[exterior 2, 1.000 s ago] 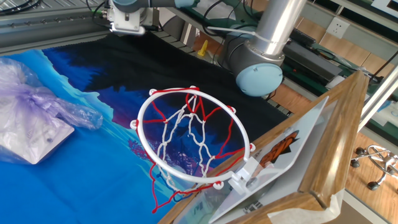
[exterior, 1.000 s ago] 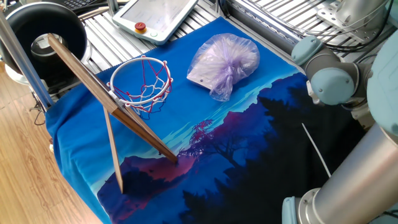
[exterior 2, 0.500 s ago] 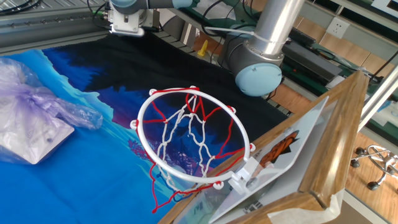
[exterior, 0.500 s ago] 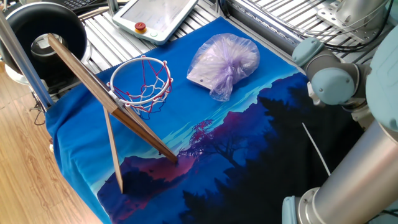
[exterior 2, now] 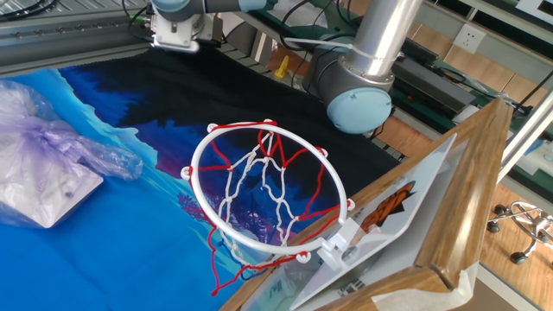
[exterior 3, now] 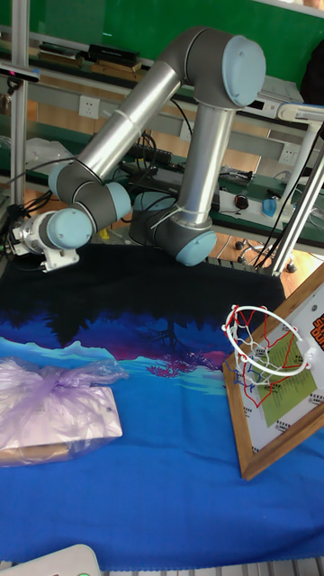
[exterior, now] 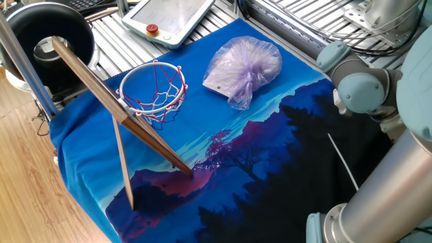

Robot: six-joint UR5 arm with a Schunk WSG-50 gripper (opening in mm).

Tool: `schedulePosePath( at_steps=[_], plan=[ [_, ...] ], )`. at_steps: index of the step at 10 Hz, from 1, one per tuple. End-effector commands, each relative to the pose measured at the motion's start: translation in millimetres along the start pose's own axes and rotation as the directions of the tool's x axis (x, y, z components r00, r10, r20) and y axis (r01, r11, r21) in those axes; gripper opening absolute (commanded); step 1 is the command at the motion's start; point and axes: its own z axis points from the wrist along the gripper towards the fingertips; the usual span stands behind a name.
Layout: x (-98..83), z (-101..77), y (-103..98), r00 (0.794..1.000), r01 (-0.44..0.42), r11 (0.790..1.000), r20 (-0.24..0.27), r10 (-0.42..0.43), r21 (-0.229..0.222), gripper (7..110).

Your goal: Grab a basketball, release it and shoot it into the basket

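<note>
The basket (exterior: 152, 93) is a small hoop with a red-and-white net, fixed to a tilted wooden backboard (exterior: 115, 108). It also shows close up, basket (exterior 2: 268, 194), and at the right, basket (exterior 3: 264, 346). No basketball shows in any view. The arm's wrist hangs over the black far part of the cloth, well away from the hoop. Only a small white end piece of the gripper (exterior 3: 56, 261) shows, gripper (exterior 2: 177, 39) at the top edge. Its fingers cannot be made out against the dark cloth.
A translucent lilac plastic bag (exterior: 243, 67) lies on the blue cloth, bag (exterior 3: 54, 409). A black round tub (exterior: 47, 37) stands behind the backboard. A white teach pendant (exterior: 172, 17) lies at the cloth's edge. The arm's thick links (exterior: 378, 182) cross the right side.
</note>
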Motion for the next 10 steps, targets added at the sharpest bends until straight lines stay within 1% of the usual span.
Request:
schedulePosePath(
  at_steps=[1,2,6,7,8,10],
  plan=[
    [-1.8,0.1,1,0.999,-0.037,0.999,0.007,0.037,-0.005,66],
    [-1.2,-0.7,2,0.999,-0.04,0.999,0.005,0.04,-0.005,7],
    [0.1,-6.2,7,0.999,-0.054,0.998,0.001,0.054,-0.014,7],
    [0.0,-9.8,11,0.998,-0.059,0.998,0.007,0.06,-0.03,7],
    [1.4,-17.8,16,0.998,-0.058,0.997,0.013,0.058,-0.047,7],
    [16.3,-51.8,24,0.997,-0.071,0.996,-0.003,0.071,-0.047,7]
  ],
)
